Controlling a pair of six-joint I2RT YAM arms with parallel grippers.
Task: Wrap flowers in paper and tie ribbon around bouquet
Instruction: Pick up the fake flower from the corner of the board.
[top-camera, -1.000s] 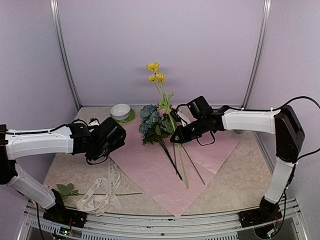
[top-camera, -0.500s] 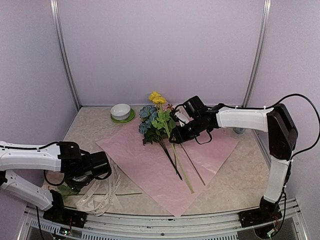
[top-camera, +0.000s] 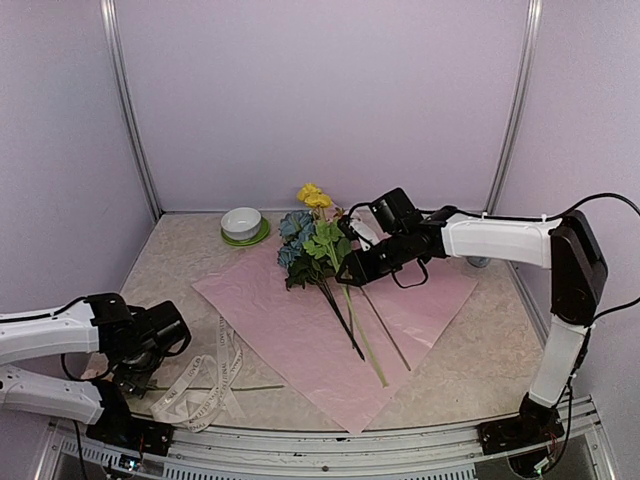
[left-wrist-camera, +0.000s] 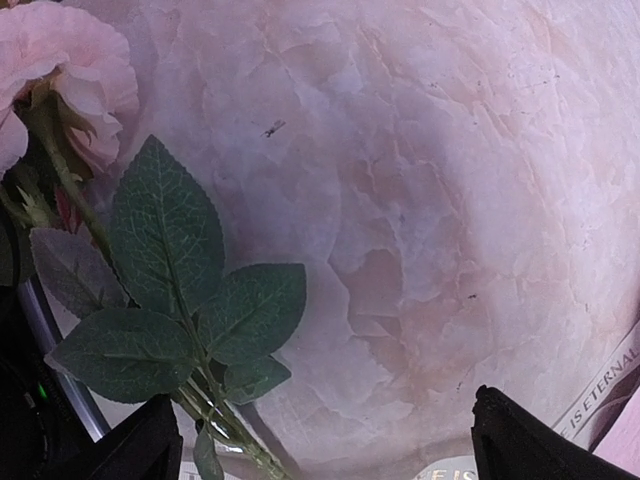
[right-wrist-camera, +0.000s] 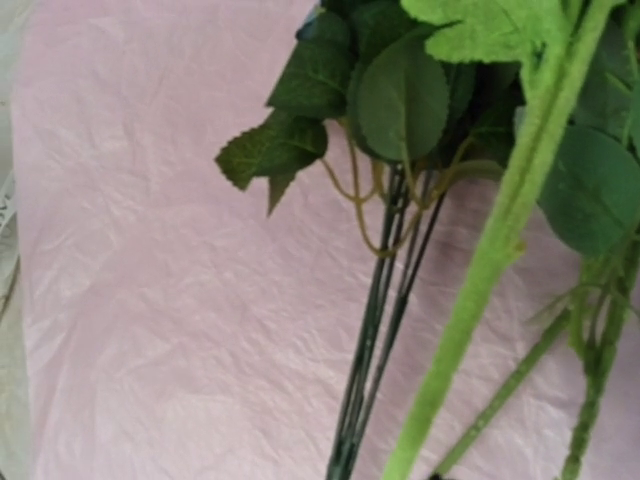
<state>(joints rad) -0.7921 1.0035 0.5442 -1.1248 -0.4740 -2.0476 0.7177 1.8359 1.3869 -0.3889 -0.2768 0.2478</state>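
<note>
Dropped since a second ago, the left gripper (left-wrist-camera: 325, 440) hangs wide open and empty above one loose rose (left-wrist-camera: 60, 70), near the one ribbon (top-camera: 205, 385). One bunch of flowers (top-camera: 312, 245) lies on the one paper (top-camera: 290, 320) sheet, just beside the right gripper (top-camera: 352, 274); whether that one is open or closed cannot be told.

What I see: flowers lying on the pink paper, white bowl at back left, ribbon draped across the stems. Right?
No: the ribbon lies heaped on the table at front left, beside the paper, not across the stems, as the top external view shows. The rest holds: flowers on the paper, white bowl at back left.
</note>
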